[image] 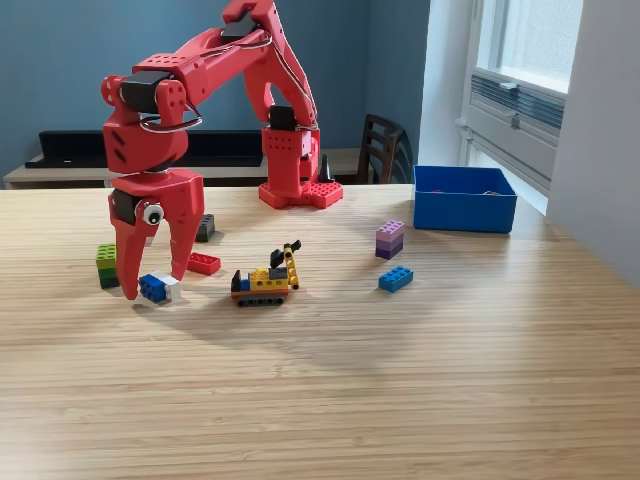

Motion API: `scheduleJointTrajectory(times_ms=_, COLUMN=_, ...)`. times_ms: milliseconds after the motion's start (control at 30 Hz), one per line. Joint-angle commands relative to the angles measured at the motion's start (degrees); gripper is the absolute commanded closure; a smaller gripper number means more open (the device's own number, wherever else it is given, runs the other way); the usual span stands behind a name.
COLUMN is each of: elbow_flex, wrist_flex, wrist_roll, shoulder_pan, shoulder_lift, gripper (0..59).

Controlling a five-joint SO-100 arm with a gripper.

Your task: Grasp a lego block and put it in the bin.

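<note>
My red gripper (154,284) points straight down at the exterior view's left, its jaws spread open just above the wooden table (400,380). A small blue and white lego block (158,288) lies on the table between the two fingertips, and I cannot tell whether either finger touches it. The bin (464,198), a low blue open-topped box, stands far off at the back right near the window. From this angle its inside is partly visible.
Close to the gripper are a green block stack (106,265), a red block (204,263) and a black block (205,227). A yellow and black lego vehicle (265,278) stands mid-table. A purple stack (390,239) and a blue block (395,279) lie before the bin.
</note>
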Motion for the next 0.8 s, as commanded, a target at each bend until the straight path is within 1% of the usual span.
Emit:
scheduleJointTrajectory(times_ms=33, elbow_flex=-5.3, wrist_flex=0.9, wrist_roll=0.9, shoulder_pan=0.8, shoulder_lift=0.7, gripper=42.9)
scheduleJointTrajectory(times_ms=333, elbow_flex=-7.6, wrist_flex=1.4, wrist_roll=2.3, shoulder_pan=1.8, shoulder_lift=-0.6, gripper=54.9)
scheduleJointTrajectory(times_ms=367, elbow_flex=-7.6, wrist_flex=1.4, wrist_roll=2.3, shoulder_pan=1.8, shoulder_lift=-0.6, gripper=57.5)
scheduleJointTrajectory(times_ms=400, elbow_flex=-7.8, wrist_flex=1.6, wrist_roll=2.5, shoulder_pan=1.8, shoulder_lift=-0.6, gripper=58.6)
scheduleJointTrajectory(times_ms=600, elbow_flex=-9.6, wrist_flex=4.6, wrist_roll=2.8, shoulder_pan=2.1, shoulder_lift=0.0, gripper=58.6)
scheduleJointTrajectory(times_ms=733, elbow_flex=-7.5, wrist_flex=5.1, wrist_roll=2.5, shoulder_pan=1.8, shoulder_lift=0.3, gripper=58.6)
scheduleJointTrajectory(times_ms=800, elbow_flex=-7.2, wrist_flex=6.5, wrist_roll=2.3, shoulder_pan=1.4, shoulder_lift=0.4, gripper=58.6)
